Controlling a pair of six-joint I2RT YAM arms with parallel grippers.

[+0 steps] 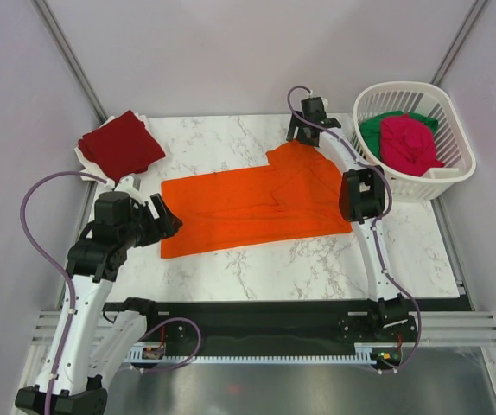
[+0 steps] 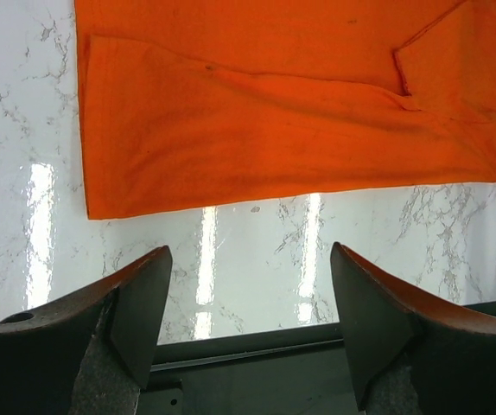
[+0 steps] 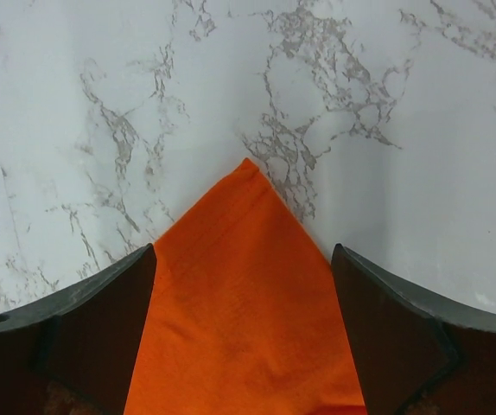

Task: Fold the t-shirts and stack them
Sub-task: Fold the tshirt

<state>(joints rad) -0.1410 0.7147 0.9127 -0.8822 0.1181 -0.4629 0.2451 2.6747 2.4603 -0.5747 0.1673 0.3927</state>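
A bright orange t-shirt [image 1: 257, 207] lies flat across the middle of the marble table, partly folded lengthwise. My left gripper [image 1: 163, 220] hovers open just off its near-left corner; in the left wrist view the shirt [image 2: 300, 112] lies beyond the open gripper [image 2: 250, 259], with bare marble between the fingers. My right gripper [image 1: 304, 137] stands open over the shirt's far-right corner. In the right wrist view that pointed corner [image 3: 248, 311] lies between the spread fingers of the gripper [image 3: 244, 255], untouched. A folded dark red t-shirt [image 1: 120, 145] rests at the back left.
A white lattice basket [image 1: 464, 164] stands at the back right, holding a crumpled magenta-pink t-shirt [image 1: 408, 143] and a green t-shirt [image 1: 373, 130]. A black rail [image 1: 257, 320] runs along the table's near edge between the arm bases. Grey walls close in both sides.
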